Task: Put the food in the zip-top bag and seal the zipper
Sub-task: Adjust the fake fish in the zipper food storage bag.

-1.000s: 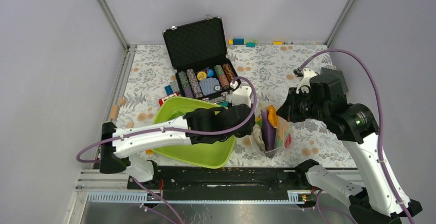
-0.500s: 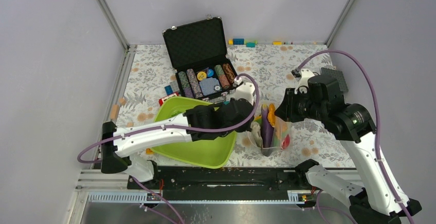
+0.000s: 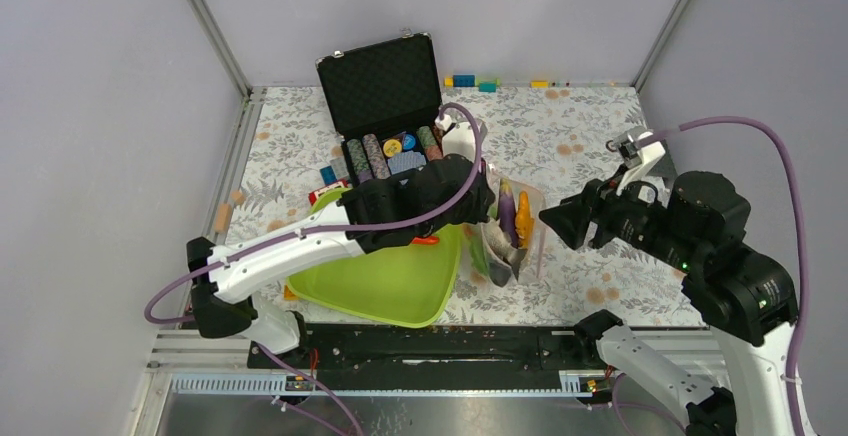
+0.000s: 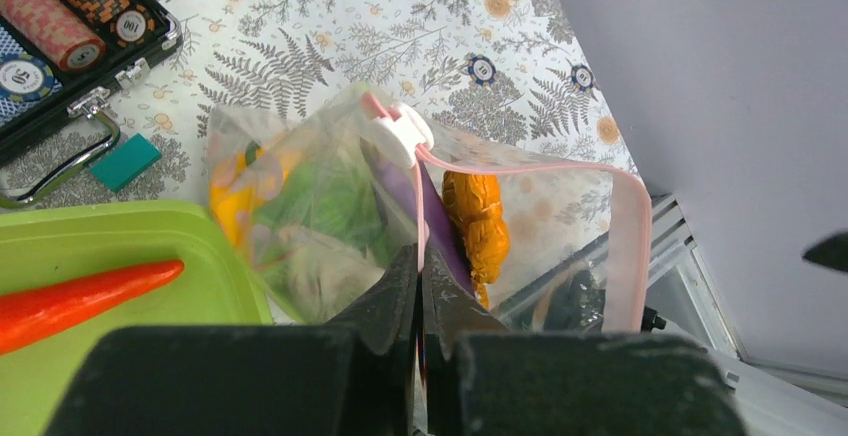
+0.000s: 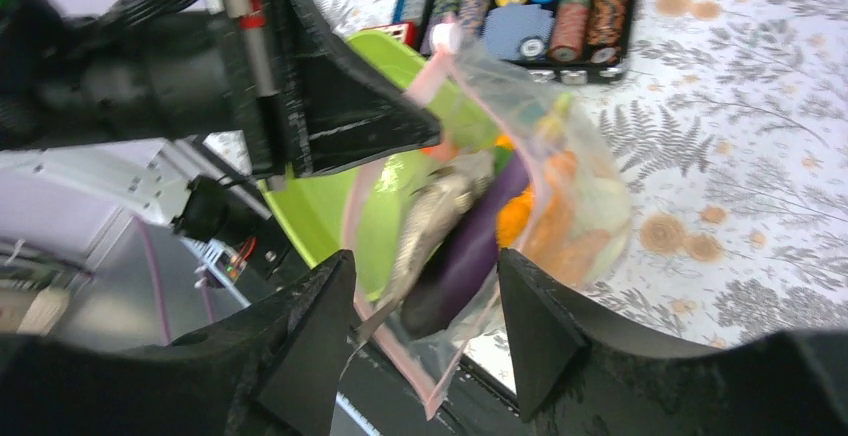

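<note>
Over at the right rim of the lime tray point(image 3: 385, 291), things just shifted. The right gripper point(image 5: 425, 261) has let go and backed off to the right. Its jaws are partly open with nothing in them, well apart from the zip-top bag point(image 3: 515, 228). Half a second ago it was tucked right up against the bag's right side.

Meanwhile the left gripper point(image 4: 420, 256) has carried the bag a bit toward the far side. It's clenched tight on the zipper point(image 4: 530, 167) strip, just below the white slider point(image 4: 400, 133). So the bag is held by that one pinch, next to the tray, with its mouth gaping open toward the right arm.

Inside I can make out the eggplant point(image 5: 470, 246), the fish point(image 5: 430, 221) and some green and orange bits.

Catch: the carrot point(image 4: 90, 294) is lying in the tray, outside the bag. My read is we're not at sealing yet. The carrot needs to go in first, and the freed right arm looks like the one to do it. With only one pinch holding it, the mouth could easily flop shut.
</note>
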You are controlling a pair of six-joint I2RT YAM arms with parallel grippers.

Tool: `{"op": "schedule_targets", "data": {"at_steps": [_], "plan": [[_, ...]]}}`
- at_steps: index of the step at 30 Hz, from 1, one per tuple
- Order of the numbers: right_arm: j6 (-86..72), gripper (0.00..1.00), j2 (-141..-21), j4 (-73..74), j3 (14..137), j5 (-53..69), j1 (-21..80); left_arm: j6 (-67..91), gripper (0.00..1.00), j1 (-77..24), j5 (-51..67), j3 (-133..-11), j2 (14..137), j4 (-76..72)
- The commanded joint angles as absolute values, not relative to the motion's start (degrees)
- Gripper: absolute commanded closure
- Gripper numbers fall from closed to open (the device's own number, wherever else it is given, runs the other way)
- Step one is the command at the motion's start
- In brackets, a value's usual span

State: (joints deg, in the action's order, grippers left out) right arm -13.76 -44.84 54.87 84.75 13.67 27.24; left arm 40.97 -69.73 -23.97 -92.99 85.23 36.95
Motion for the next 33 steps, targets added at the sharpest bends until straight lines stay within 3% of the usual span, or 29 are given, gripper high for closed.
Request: {"op": "schedule_targets", "data": {"at_steps": [1,5,10,14,18,27,33], "plan": [[-12.0,0.37,-46.1,54.9,83.7,21.0,28.5,42.9,1.0,-69.5,-25.9,-97.1,86.2,35.2],[-13.1,0.38,-46.7,56.6,82.4,21.8,32.3,43.2,1.0,-69.3,-27.0,-97.9,87.4,35.5],[-16.4,0.43,-50.4,61.4,81.0,11.6,40.4,43.6,1.0,-69.2,-27.5,-98.8,88.2,35.4],[-19.7,0.45,-51.2,62.9,79.3,4.1,41.0,43.6,1.0,-69.2,-27.8,-98.6,88.3,35.4],[-21.9,0.48,-50.9,61.2,76.6,4.9,41.1,43.5,1.0,-69.2,-27.6,-98.6,88.5,35.4],[-26.1,1.0,-50.4,54.2,72.5,11.5,41.7,43.6,1.0,-69.2,-28.4,-98.0,88.4,35.4],[-30.9,1.0,-53.5,48.1,73.5,2.1,41.8,44.5,1.0,-69.2,-26.4,-96.7,88.1,34.4]]}}
